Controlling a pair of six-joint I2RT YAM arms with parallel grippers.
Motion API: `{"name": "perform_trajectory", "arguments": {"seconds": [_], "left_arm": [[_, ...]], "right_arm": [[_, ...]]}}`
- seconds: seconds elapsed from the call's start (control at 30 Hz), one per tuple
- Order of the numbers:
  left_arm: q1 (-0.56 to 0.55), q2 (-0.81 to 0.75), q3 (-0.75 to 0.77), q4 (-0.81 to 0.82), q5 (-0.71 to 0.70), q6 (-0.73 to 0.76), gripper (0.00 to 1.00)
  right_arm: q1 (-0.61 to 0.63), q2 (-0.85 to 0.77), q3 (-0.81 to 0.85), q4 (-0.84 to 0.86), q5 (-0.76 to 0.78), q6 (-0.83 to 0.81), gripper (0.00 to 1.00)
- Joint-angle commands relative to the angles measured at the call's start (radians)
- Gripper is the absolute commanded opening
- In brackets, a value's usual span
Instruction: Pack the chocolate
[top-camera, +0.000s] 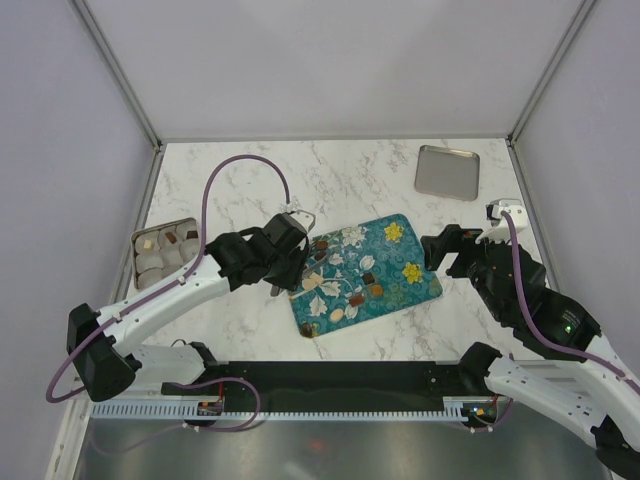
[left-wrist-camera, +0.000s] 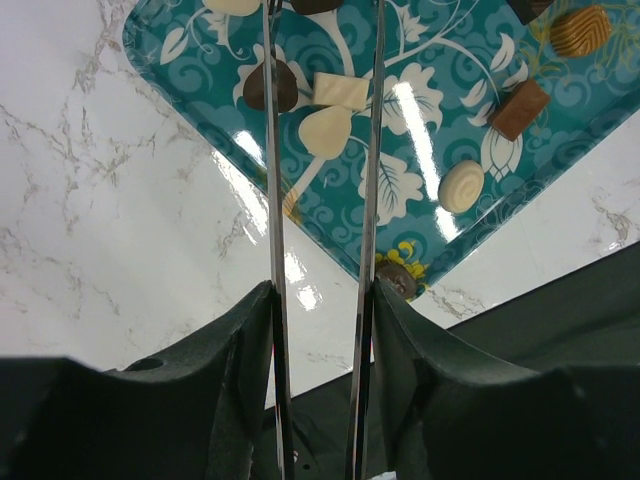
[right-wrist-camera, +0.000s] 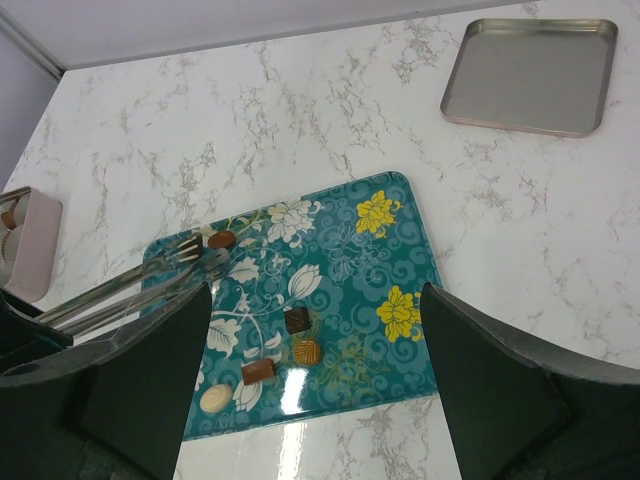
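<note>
Chocolates (right-wrist-camera: 305, 351) sit scattered on the teal tray (right-wrist-camera: 340, 250), a few already in the tin (top-camera: 135, 245) at left. My left gripper (left-wrist-camera: 320, 290) clamps metal tongs (left-wrist-camera: 372, 150), tips apart by the dark brown pieces at the tray's back left; squeezing could catch 2 or skid 1 across the glossy tray. My right gripper (right-wrist-camera: 315, 285) hangs wide, empty.

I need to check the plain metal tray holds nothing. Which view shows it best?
Right wrist: the metal tray sits whole, large and bare in the upper right corner. Top external shows the tray whole but smaller. Left wrist misses it.
</note>
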Motion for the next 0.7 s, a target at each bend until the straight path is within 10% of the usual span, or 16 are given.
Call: {"name": "perform_trajectory", "arguments": {"seconds": [0.0, 0.67], "left_arm": [[-0.005, -0.015, 0.006, 0.046, -0.044, -0.031, 0.49], [-0.005, 0.034, -0.037, 0.071, -0.04, -0.029, 0.48]], "right_arm": [[0.003, -0.004, 0.03, 0.003, 0.023, 0.003, 0.93], [0.003, -0.001, 0.043, 0.003, 0.029, -0.003, 0.93]]}}
